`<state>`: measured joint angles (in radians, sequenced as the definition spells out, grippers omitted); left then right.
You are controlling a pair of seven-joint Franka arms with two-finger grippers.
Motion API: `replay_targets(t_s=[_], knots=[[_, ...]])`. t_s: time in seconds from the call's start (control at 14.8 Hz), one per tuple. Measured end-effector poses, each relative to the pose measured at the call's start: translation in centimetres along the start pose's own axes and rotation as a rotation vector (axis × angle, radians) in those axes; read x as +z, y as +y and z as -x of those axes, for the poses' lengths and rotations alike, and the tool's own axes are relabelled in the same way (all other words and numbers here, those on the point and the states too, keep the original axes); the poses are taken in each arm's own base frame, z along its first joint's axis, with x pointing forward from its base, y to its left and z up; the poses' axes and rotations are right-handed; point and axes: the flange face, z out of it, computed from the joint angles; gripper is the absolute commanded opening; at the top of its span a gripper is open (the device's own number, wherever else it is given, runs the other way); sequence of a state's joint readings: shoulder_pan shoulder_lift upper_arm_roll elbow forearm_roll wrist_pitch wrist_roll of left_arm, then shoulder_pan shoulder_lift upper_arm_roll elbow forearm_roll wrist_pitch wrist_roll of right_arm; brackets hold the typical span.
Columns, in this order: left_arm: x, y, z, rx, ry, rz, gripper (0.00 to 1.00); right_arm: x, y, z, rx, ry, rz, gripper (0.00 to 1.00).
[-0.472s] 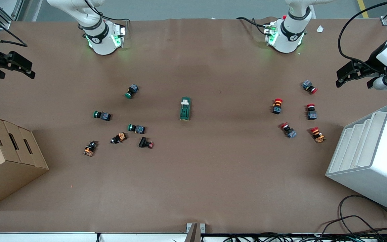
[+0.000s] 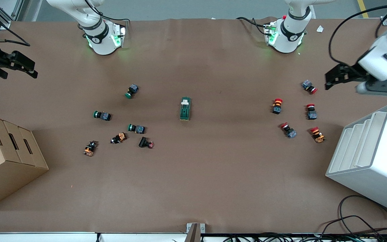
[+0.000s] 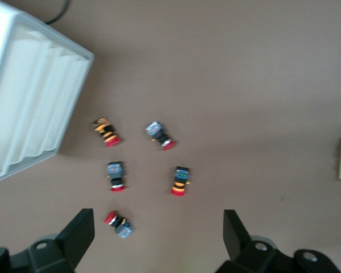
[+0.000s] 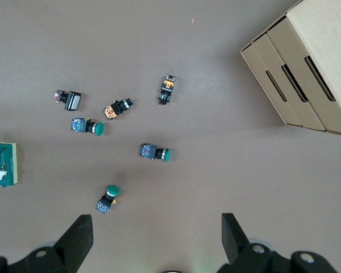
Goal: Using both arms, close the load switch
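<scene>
Movement since half a second ago: left gripper (image 2: 331, 79), fingers spread wide and empty, has swung inward over the red-capped push-buttons (image 2: 309, 86) at its end of the table. Right gripper (image 2: 29, 69), likewise wide and empty, has barely shifted. Load switch (image 2: 185, 108) lies untouched mid-table, well apart from both, cream lever end toward the bases. Judgement: approach only starting.
</scene>
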<state>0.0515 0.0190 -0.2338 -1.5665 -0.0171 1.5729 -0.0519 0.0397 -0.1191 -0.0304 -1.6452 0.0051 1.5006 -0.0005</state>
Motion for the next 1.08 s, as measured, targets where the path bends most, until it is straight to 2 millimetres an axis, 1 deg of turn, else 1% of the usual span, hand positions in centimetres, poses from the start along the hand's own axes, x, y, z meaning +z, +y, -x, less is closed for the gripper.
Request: replay_targets(t_s=[0.13, 0.2, 0.34, 0.4, 0.47, 0.54, 0.67, 0.81, 0.94, 1.08], knots=[[0.9, 4.5, -0.9, 0.010, -0.001, 0.009, 1.00, 0.0, 0.0, 0.0, 0.002, 0.001, 0.000, 1.00], [1.4, 7.1, -1.1, 0.010, 0.006, 0.015, 1.00, 0.0, 0.0, 0.0, 0.006, 0.002, 0.000, 1.00], [2.6, 13.4, -0.9, -0.036, 0.017, 0.027, 1.00, 0.3, 0.0, -0.2, 0.010, -0.004, 0.001, 1.00], [3.4, 16.6, -0.5, -0.083, 0.021, 0.024, 1.00, 0.8, 0.1, -0.5, 0.014, -0.014, 0.001, 1.00], [4.3, 19.9, 0.0, -0.123, 0.030, 0.015, 1.00, 1.7, 0.2, -1.1, 0.018, -0.032, 0.001, 1.00], [5.3, 23.2, 0.8, -0.141, 0.036, 0.001, 1.00, 2.9, 0.3, -1.9, 0.020, -0.053, 0.002, 1.00], [8.2, 29.8, 3.0, -0.142, 0.044, -0.048, 1.00, 6.1, 0.5, -3.8, 0.024, -0.105, 0.004, 1.00], [11.5, 35.6, 5.0, -0.151, 0.069, -0.083, 1.00, 9.7, 0.5, -6.0, 0.025, -0.160, 0.008, 1.00], [15.4, 40.4, 6.8, -0.180, 0.105, -0.093, 1.00, 12.9, 0.6, -7.9, 0.026, -0.208, 0.017, 1.00], [19.8, 44.3, 8.3, -0.226, 0.162, -0.127, 1.00, 14.6, 0.5, -8.9, 0.027, -0.232, 0.021, 1.00]])
